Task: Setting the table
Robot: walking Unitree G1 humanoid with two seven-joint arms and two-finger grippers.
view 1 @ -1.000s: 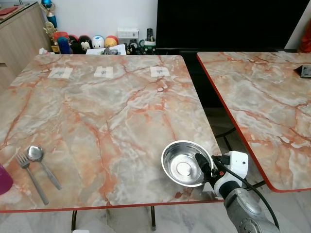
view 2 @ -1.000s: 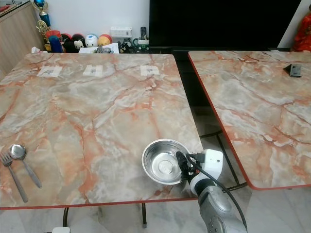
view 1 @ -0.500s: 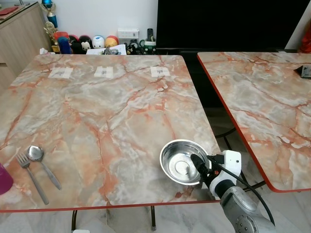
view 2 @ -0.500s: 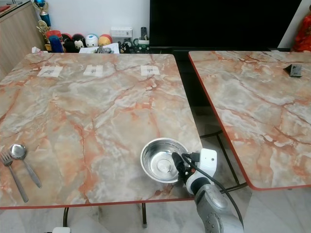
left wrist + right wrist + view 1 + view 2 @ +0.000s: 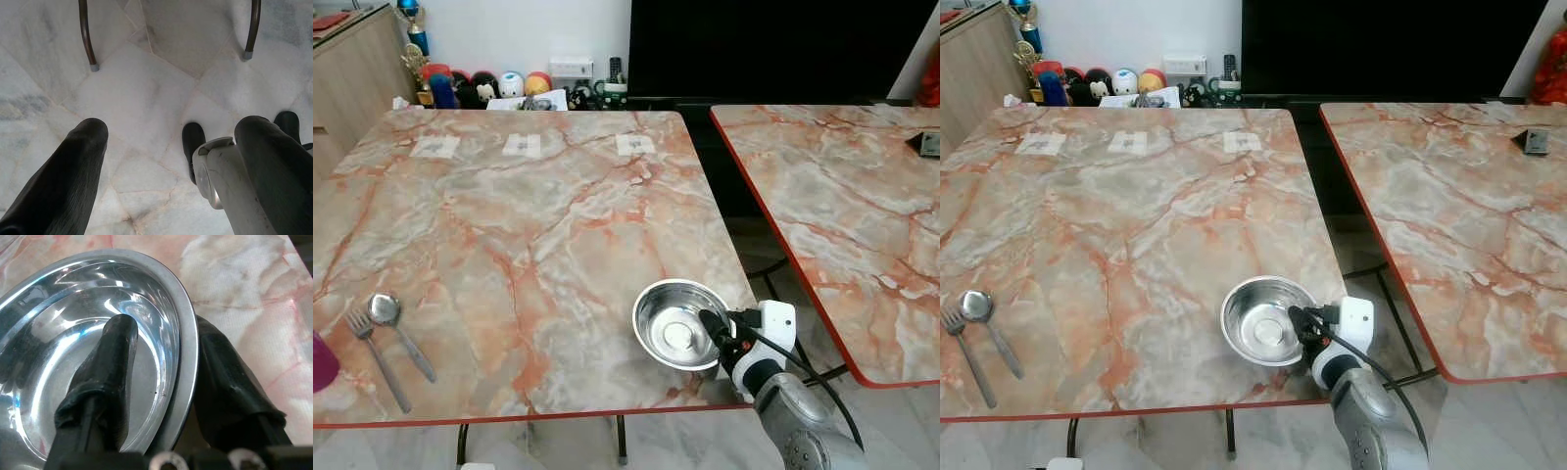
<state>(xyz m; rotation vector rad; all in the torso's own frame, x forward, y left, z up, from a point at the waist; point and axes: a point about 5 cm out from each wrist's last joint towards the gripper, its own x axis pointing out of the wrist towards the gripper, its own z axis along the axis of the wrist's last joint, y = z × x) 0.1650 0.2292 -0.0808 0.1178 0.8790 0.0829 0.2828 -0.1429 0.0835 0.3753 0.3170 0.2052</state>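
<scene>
A shiny steel bowl (image 5: pixel 672 324) sits at the near right corner of the marble table (image 5: pixel 509 215). My right gripper (image 5: pixel 716 331) is open astride its right rim. In the right wrist view one black finger (image 5: pixel 113 363) lies inside the bowl (image 5: pixel 58 328) and the other finger (image 5: pixel 226 378) presses from outside. A fork (image 5: pixel 375 358) and a spoon (image 5: pixel 397 330) lie side by side near the table's front left. My left gripper (image 5: pixel 173 129) hangs open over the floor, holding nothing.
A purple cup (image 5: pixel 321 360) pokes in at the left edge. Three paper labels (image 5: pixel 522 145) lie along the table's far side. A second marble table (image 5: pixel 842 206) stands to the right across a narrow gap. Toys and a dark screen (image 5: pixel 764 49) line the back wall.
My right gripper has slid the bowl a little to the left and further onto the table. The fork, spoon and left arm have stayed put.
</scene>
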